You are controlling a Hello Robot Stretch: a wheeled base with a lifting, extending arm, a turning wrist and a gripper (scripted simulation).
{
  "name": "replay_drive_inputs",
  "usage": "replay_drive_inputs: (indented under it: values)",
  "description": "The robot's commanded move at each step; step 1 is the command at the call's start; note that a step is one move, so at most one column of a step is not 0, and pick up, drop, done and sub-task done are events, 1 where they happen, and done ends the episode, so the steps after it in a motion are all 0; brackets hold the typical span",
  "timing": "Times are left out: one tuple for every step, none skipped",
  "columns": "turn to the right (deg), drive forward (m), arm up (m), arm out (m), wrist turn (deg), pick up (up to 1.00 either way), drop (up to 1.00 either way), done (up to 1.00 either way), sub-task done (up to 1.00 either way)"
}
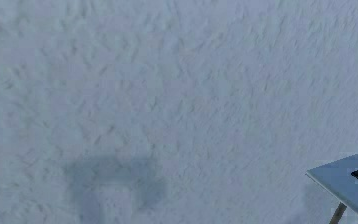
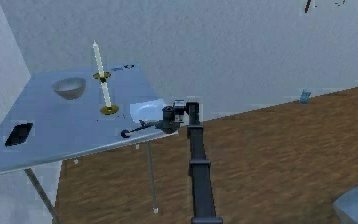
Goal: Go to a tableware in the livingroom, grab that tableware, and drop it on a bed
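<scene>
Wall (image 1: 137, 80), pale and rough, stands behind the surface (image 2: 57, 120), a grey top on thin legs over wooden floor (image 2: 277, 150). The arm (image 2: 200, 165) reaches to the surface's near corner. A grey bowl (image 2: 69, 88) sits toward its far side and two candles (image 2: 106, 95) stand mid-surface. A pale dish (image 2: 145, 107), probably a plate, lies at that near corner. The claw (image 2: 137, 128) is just by the dish, and I cannot tell whether it holds anything.
</scene>
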Motion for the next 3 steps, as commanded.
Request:
replay_drive_inputs:
  values:
    - [0.0, 0.00, 0.10, 0.00, 0.0, 0.00, 0.00, 0.00, 0.00]
    - [0.0, 0.00, -0.10, 0.00, 0.0, 0.00, 0.00, 0.00, 0.00]
    - [0.0, 0.00, 0.10, 0.00, 0.0, 0.00, 0.00, 0.00, 0.00]
